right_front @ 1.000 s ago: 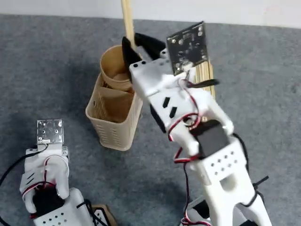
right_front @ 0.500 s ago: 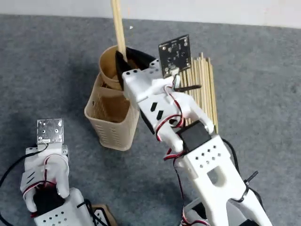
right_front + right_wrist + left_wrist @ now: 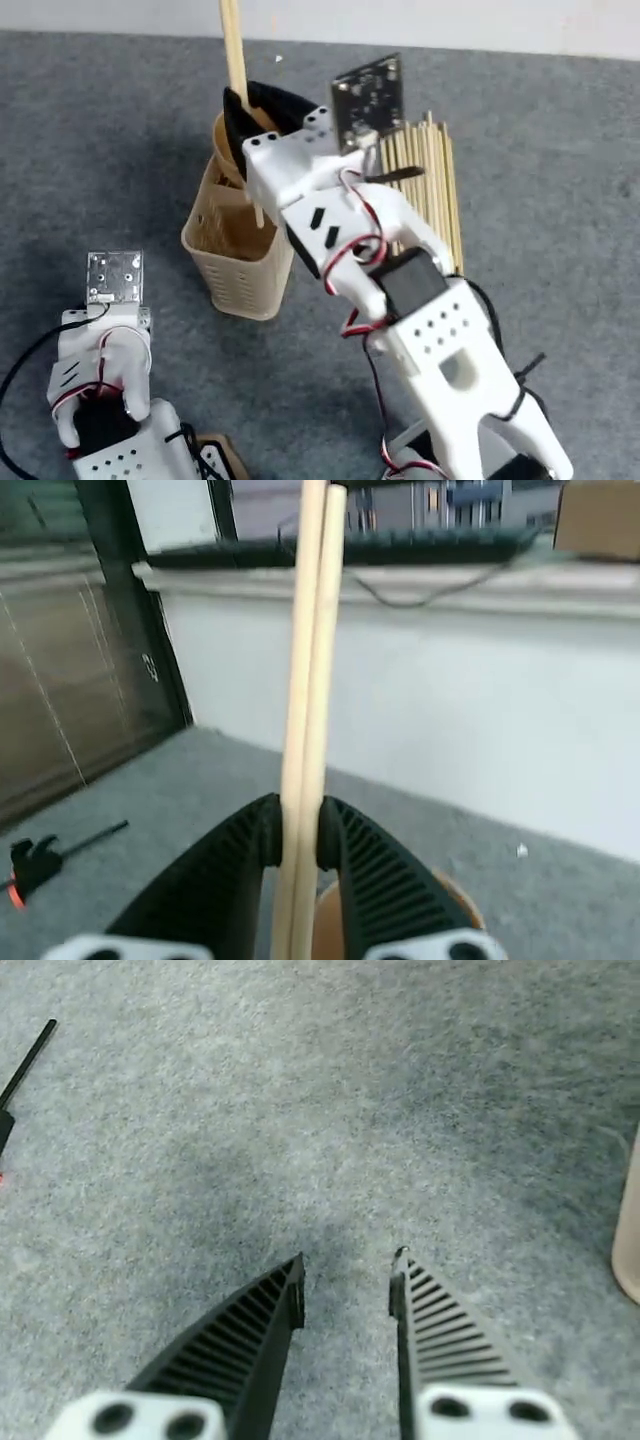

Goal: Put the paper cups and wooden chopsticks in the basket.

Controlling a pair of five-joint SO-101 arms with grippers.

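A beige slatted basket (image 3: 237, 270) stands on the grey carpet with paper cups (image 3: 226, 160) stacked inside it. My right gripper (image 3: 248, 106) hovers over the basket's far side, shut on a pair of wooden chopsticks (image 3: 236, 60) held upright, their lower ends dipping into the basket. In the right wrist view the chopsticks (image 3: 311, 660) rise between the black fingers (image 3: 355, 865). A bundle of several more chopsticks (image 3: 430, 185) lies on the carpet beside the right arm. My left gripper (image 3: 345, 1280) stands open over bare carpet near the front left, holding nothing.
The basket's edge (image 3: 630, 1230) shows at the side of the left wrist view. A black tool (image 3: 22, 1075) lies on the carpet farther off. A white wall (image 3: 450, 22) runs along the far edge of the carpet.
My right gripper has swung left with the chopsticks, from beside the cups to over the basket, and the sticks' lower ends now reach into it. The left arm has shifted only slightly.
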